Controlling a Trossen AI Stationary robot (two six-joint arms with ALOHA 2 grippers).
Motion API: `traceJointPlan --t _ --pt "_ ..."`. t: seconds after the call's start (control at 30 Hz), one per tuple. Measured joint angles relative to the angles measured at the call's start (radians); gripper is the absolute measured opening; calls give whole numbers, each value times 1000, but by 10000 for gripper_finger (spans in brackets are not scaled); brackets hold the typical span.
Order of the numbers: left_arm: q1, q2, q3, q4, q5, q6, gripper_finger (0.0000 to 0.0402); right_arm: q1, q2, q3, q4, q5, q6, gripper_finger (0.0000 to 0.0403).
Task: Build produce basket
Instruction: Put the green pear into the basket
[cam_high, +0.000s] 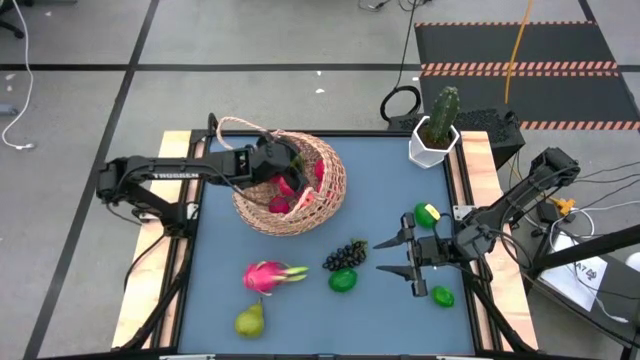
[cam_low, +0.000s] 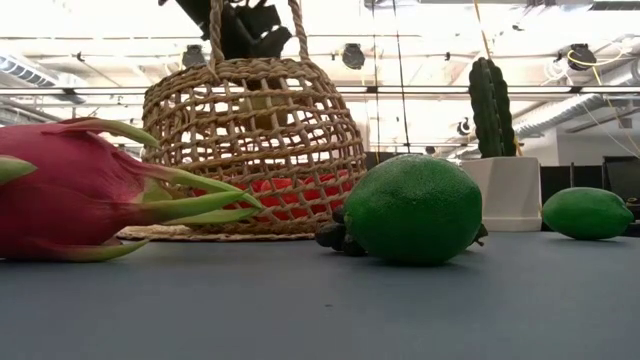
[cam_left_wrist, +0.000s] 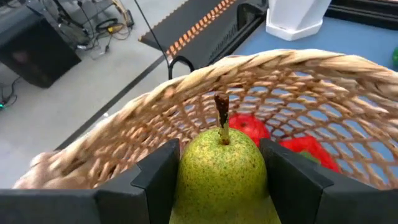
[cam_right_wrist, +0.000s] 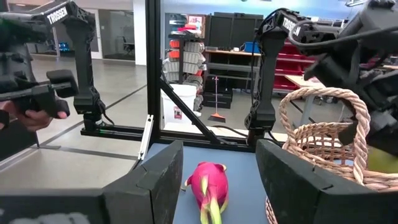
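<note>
While the left gripper (cam_left_wrist: 219, 180) holds a yellow-green pear (cam_left_wrist: 221, 168) clamped between its two dark fingers, stem up, the step in hand looks like setting that fruit into the basket (cam_high: 290, 185).

Nearest the bottom edge of the high view lies a second pear (cam_high: 250, 320), with the pink dragon fruit (cam_high: 268, 276) just above it. To their right sit a lime (cam_high: 343, 281) and the dark grape bunch (cam_high: 345, 254), close together. At lower right the right gripper (cam_high: 398, 255) hovers above the blue table (cam_high: 380, 190) with its fingers spread and nothing between them; another lime (cam_high: 442, 296) lies below it and a yellow-green fruit (cam_high: 427, 214) above it.

Farther up, left of centre, the basket stands with red fruits (cam_high: 285, 195) already inside, and the left gripper hangs over its opening beside the thin handle (cam_high: 240, 125). Farthest, at upper right, the cactus in a white pot (cam_high: 437, 128) stands apart.

To do the step well, the pear should probably go lower before release, into the free space beside the red fruits, so it does not bounce or roll out. The fingers should open only when the pear is well below the rim (cam_left_wrist: 205, 74), and the wrist should stay clear of the handle, since a snag could tip the light wicker. Lifting straight up afterwards seems safest.
</note>
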Motion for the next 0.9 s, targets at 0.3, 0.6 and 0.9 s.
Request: traceJointPlan --t 0.3,0.6,0.9 --pt "0 24 0 33 2 5 240 0 0 0 -2 0 0 196" --pt "-6 24 0 38 2 2 290 0 0 0 -4 0 0 196" --pt "-90 -91 0 42 -33 -17 266 0 0 0 -8 0 0 196"
